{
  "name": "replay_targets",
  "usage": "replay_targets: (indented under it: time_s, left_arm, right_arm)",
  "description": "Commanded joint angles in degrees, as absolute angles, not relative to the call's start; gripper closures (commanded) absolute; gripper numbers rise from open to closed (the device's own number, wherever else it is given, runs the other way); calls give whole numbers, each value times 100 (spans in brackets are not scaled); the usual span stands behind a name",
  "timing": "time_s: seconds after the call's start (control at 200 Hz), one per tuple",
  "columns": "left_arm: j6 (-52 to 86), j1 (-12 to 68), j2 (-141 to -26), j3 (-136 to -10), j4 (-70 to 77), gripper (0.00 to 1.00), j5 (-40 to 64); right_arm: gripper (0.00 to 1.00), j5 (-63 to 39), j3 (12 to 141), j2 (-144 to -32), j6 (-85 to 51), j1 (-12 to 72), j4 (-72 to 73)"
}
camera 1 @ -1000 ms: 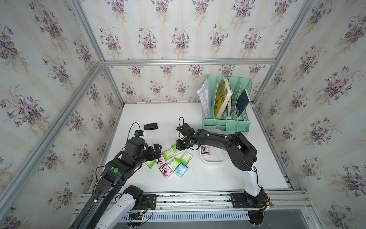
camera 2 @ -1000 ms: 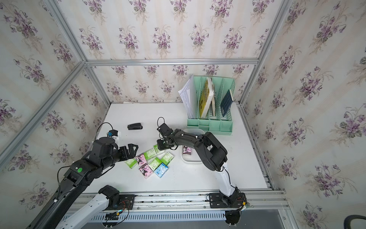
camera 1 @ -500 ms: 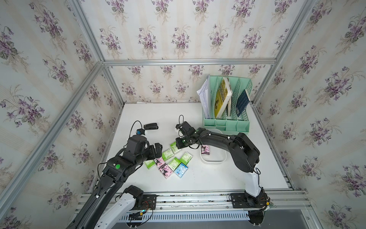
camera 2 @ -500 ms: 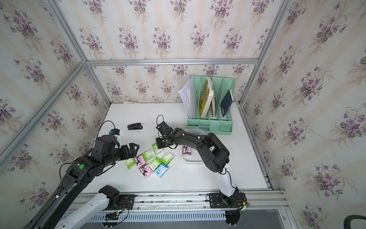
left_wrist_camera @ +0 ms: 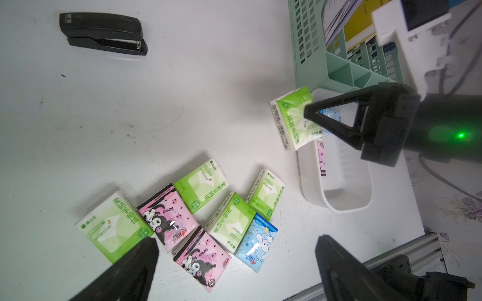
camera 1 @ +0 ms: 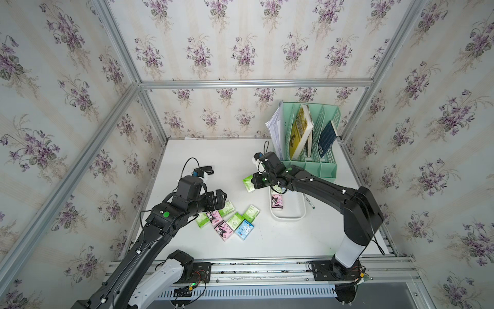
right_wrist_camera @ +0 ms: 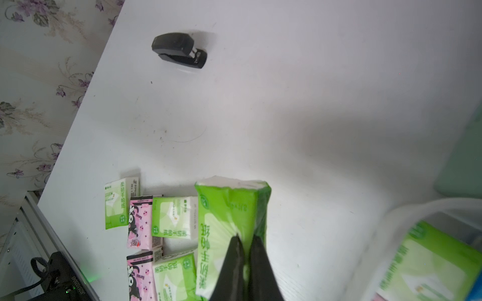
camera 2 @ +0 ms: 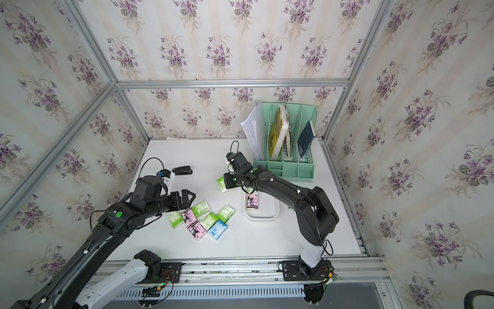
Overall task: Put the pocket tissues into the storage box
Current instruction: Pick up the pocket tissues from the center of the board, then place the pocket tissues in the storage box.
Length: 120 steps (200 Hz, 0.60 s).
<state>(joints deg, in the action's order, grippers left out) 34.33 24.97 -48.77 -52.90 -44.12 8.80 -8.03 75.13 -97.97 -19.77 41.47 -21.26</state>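
Note:
Several pocket tissues, green, pink and blue, lie in a loose cluster on the white table. My right gripper is shut on a light green pack, held in the air just left of the storage box's far end. The storage box holds a pink pack and a green pack. My left gripper hangs open above the cluster's left part, holding nothing.
A mint green desk organizer with books and papers stands right behind the box. A black stapler lies at the back left. A pen lies right of the box. Walls enclose the table on three sides.
The right gripper closed on a green pack at the cluster and lifted it up and slightly toward the box. The left gripper drifted a little right over the cluster.

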Motion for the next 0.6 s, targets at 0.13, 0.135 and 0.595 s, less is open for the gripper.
replay_targets:
  time_s: [0.13, 0.135, 0.595]
  left_arm:
    - [3525, 2804, -5125, -5404, -3965, 1, 934]
    - [3520, 2808, -5129, -5405, -3960, 1, 933]
    - [3562, 2971, -5150, -5329, -3895, 1, 775]
  right_arm:
    - [100, -672, 6690, -8645, -1606, 3319, -2547]
    - [100, -670, 6676, -8616, -1598, 3299, -2561]
    - [100, -528, 5032, -7644, -1585, 2532, -2658]
